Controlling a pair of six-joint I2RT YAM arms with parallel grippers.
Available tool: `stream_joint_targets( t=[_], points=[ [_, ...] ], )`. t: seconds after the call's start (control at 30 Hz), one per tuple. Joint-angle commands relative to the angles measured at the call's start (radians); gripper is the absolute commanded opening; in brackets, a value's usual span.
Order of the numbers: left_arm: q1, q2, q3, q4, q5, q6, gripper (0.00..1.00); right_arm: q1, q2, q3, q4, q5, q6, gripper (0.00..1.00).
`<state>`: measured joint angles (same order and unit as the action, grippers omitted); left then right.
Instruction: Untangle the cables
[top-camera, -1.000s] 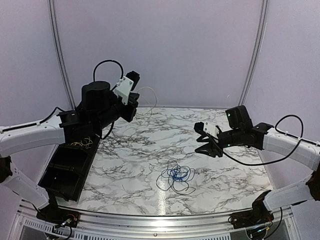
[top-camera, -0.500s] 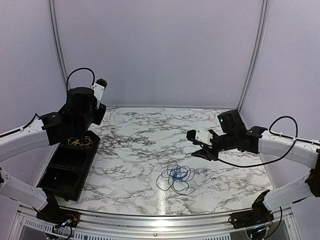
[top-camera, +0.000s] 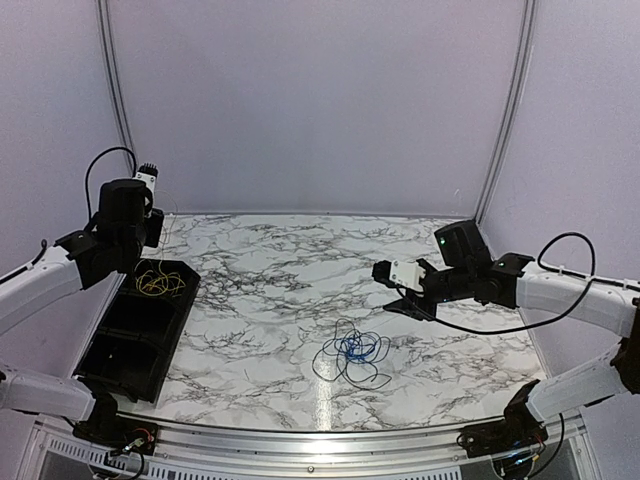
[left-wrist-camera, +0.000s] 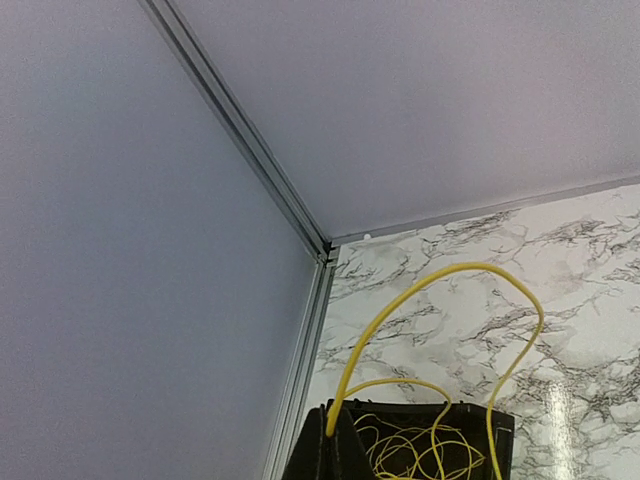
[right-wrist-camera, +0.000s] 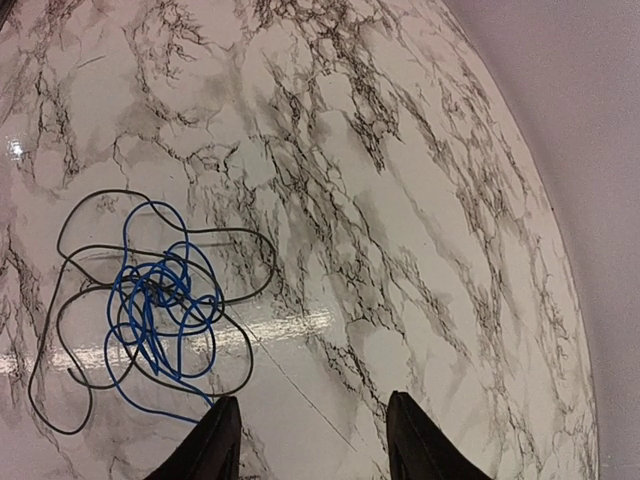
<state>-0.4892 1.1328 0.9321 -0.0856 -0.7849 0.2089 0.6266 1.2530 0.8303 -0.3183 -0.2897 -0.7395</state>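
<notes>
Top view shows my left arm has swung away from the back middle of the surface (top-camera: 270, 255) to the far left, so my left fingers (top-camera: 148, 175) now hang high over the far end of the tray (top-camera: 125, 350). They are closed. In the left wrist view the yellow cable (left-wrist-camera: 470, 268) rises from right at their tips, arches up and drops back toward the tray, where the rest of it lies in loose coils. I judge that I am pinching one end of it (the pinch itself sits at the very bottom edge of that view, so I cannot be sure). My right fingers (top-camera: 393, 289) have slid a little toward the middle and then stopped; they stand open with nothing between them, above the surface and just behind the heap. That heap has not stirred: the blue cable (right-wrist-camera: 160, 300) is bunched in tight loops with the black cable (right-wrist-camera: 60, 330) looped wider around and through it, near the front middle of the surface. So the yellow one looks fully parted from the other two and nearly put away; I would say what remains is to let it go into the tray and then pull blue from black.
</notes>
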Motion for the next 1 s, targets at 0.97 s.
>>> stream_joint_targets(
  t=[0.97],
  points=[
    [0.239, 0.115, -0.051, 0.047, 0.156, -0.082, 0.0, 0.014, 0.004, -0.027, 0.038, 0.067, -0.037, 0.5]
  ],
)
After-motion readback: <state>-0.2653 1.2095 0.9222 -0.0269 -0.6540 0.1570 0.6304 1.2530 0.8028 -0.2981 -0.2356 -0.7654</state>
